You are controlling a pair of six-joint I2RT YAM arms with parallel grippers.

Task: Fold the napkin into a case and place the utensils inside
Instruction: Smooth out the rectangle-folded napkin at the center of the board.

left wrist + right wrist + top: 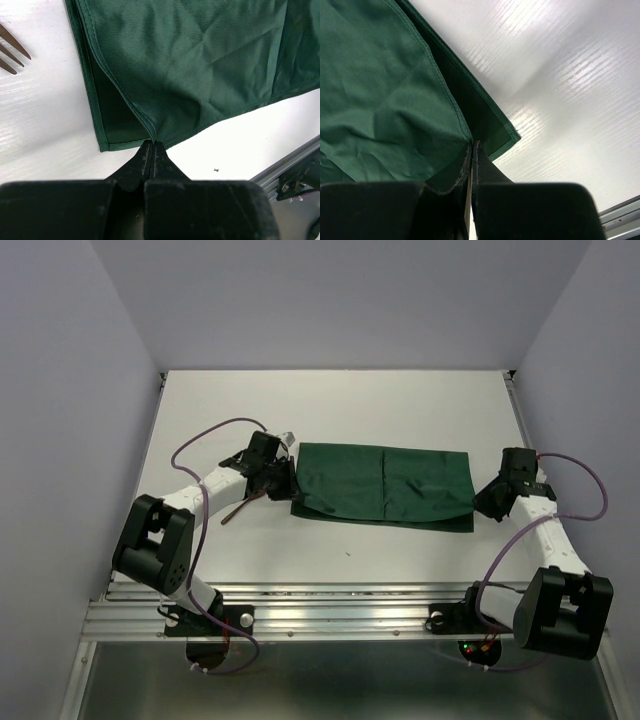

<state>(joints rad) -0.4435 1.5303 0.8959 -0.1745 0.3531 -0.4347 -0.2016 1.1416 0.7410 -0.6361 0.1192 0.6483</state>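
Top external view: the napkin [385, 485] is laid as a folded strip at the middle of the table, so the folding step is judged to be in hand. Its upper layer is pinched at either end by the left gripper [152, 146] and the right gripper [473, 147] (both clamped tight). A matched release of that layer is called for next. The utensils [243, 508] are left beside the strip's left end.
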